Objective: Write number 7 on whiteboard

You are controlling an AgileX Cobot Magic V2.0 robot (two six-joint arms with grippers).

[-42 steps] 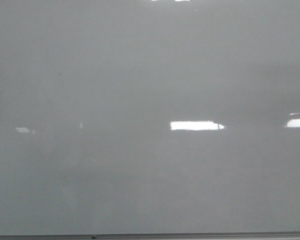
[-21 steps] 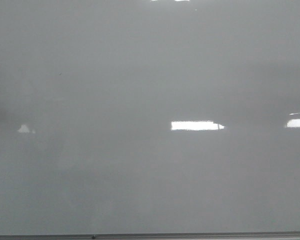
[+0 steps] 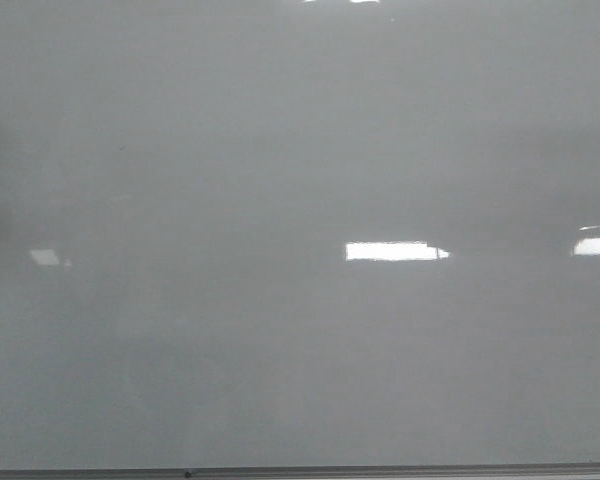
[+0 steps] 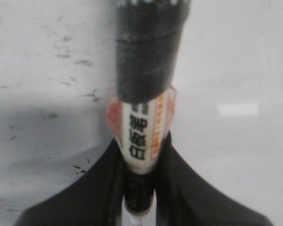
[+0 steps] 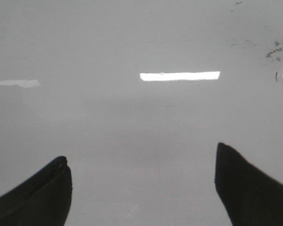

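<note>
The glossy grey-white whiteboard [image 3: 280,180] fills the front view, with its thin grey frame edge [image 3: 300,471] along the bottom. No number 7 shows on it in any view. Neither gripper shows in the front view. In the left wrist view my left gripper [image 4: 140,162] is shut on a whiteboard marker [image 4: 142,132] with a white printed barrel and a black wrapped end, pointing out over the board [image 4: 236,56]. In the right wrist view my right gripper [image 5: 140,162] is open and empty above the bare board [image 5: 141,122].
Bright rectangular light reflections lie on the board [image 3: 395,251], [image 3: 597,245]. Small dark smudges and specks mark the surface in the left wrist view [image 4: 85,62] and in the right wrist view [image 5: 273,52].
Only the faint reflection at the board's left has shifted shape slightly. No marker line has appeared.
</note>
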